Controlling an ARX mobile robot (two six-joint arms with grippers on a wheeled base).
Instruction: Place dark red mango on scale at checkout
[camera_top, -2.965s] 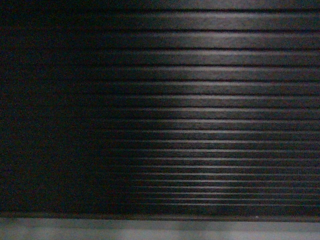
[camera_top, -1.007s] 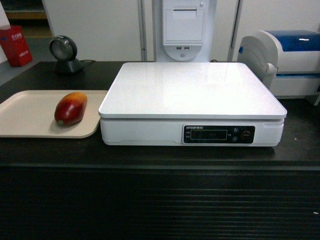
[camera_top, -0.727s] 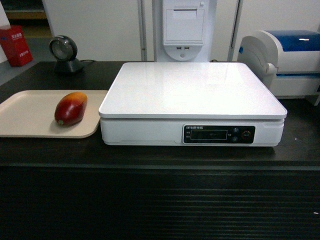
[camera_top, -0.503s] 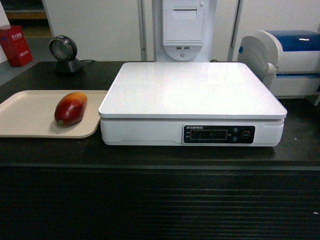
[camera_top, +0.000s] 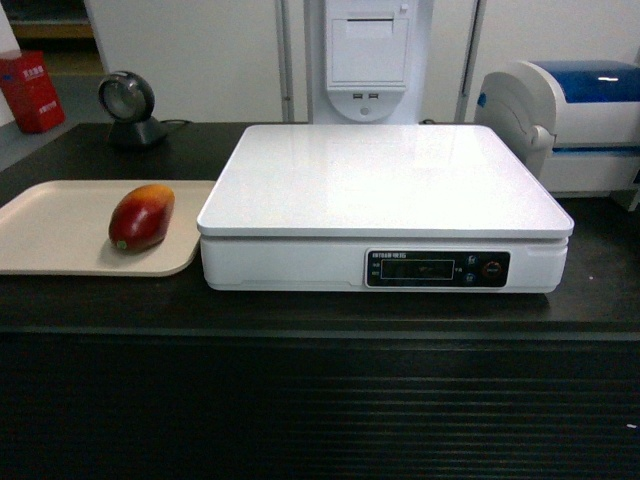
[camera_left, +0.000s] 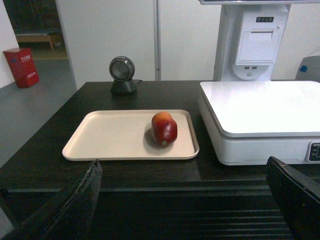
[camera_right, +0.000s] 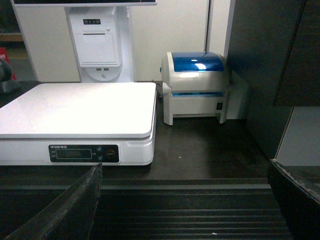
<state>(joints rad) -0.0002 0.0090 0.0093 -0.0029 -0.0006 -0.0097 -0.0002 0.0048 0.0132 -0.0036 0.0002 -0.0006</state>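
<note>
The dark red mango lies on a beige tray at the left of the black checkout counter. To its right stands the white scale, its top bare. My left gripper is open, low before the counter's front edge, short of the tray. Open too, my right gripper hangs before the counter, just right of the scale. Neither gripper shows in the head view.
A round black scanner stands behind the tray. A white-and-blue printer sits right of the scale, a white receipt kiosk behind it. A dark wall rises at the far right.
Three seconds ago the head view showed only the ribbed counter front; it has since risen to the countertop. Over the last second nothing in the head view has moved.
</note>
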